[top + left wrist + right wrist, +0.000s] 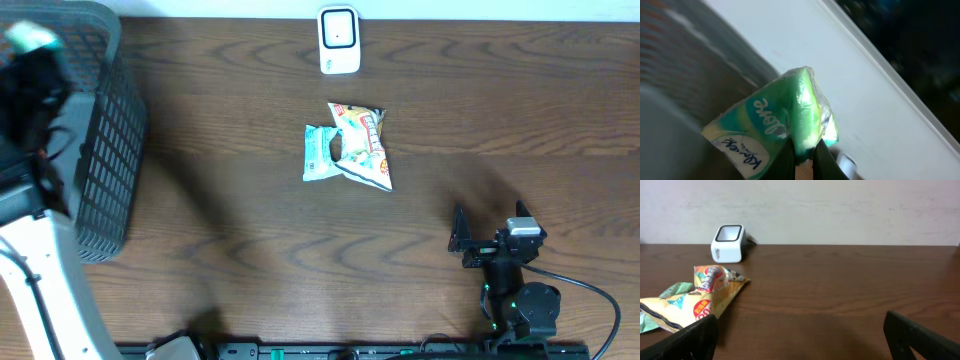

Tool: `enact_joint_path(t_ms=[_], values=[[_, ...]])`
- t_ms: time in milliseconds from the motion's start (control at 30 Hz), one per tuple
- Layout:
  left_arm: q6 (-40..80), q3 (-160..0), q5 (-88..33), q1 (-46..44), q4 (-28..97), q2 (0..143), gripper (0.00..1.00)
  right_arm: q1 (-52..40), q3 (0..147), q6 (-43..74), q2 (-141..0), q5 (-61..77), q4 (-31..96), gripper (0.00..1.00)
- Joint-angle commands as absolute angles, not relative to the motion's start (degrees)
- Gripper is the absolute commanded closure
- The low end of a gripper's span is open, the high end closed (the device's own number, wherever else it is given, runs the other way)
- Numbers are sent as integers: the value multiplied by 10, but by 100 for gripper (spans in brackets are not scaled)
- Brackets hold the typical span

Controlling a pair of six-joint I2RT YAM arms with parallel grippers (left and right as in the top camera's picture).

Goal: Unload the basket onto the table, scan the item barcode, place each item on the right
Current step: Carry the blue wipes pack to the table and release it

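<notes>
My left gripper (804, 150) is shut on a corner of a green tissue pack (775, 117), held tilted in the air against a white wall. From overhead the pack (30, 38) sits at the far left above the basket, with the left gripper (35, 58) just below it. The white barcode scanner (339, 40) stands at the table's back middle, also visible as a scanner (728, 243) in the right wrist view. My right gripper (490, 222) hovers above the table at the front right, open and holding nothing, its fingers (690, 340) wide apart.
A dark mesh basket (110, 150) stands at the left edge. A yellow snack bag (362, 145) lies over a teal packet (318, 155) mid-table, in front of the scanner. Bare wood surrounds the right gripper.
</notes>
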State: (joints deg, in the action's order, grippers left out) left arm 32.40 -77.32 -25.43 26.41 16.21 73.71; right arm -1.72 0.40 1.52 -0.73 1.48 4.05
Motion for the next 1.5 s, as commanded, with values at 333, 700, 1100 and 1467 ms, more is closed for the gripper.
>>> enact_joint_path(t_ms=[333, 700, 1100, 1467], values=[[200, -775, -201, -46, 183, 761, 93, -15, 4, 21, -6, 12, 43, 1], [199, -775, -76, -152, 238, 928, 92, -15, 4, 21, -6, 12, 43, 1], [205, -775, -85, -154, 263, 1064, 93, -15, 4, 21, -6, 12, 43, 1], [206, -775, -85, -175, 265, 1067, 88, -15, 4, 21, -6, 12, 43, 1]])
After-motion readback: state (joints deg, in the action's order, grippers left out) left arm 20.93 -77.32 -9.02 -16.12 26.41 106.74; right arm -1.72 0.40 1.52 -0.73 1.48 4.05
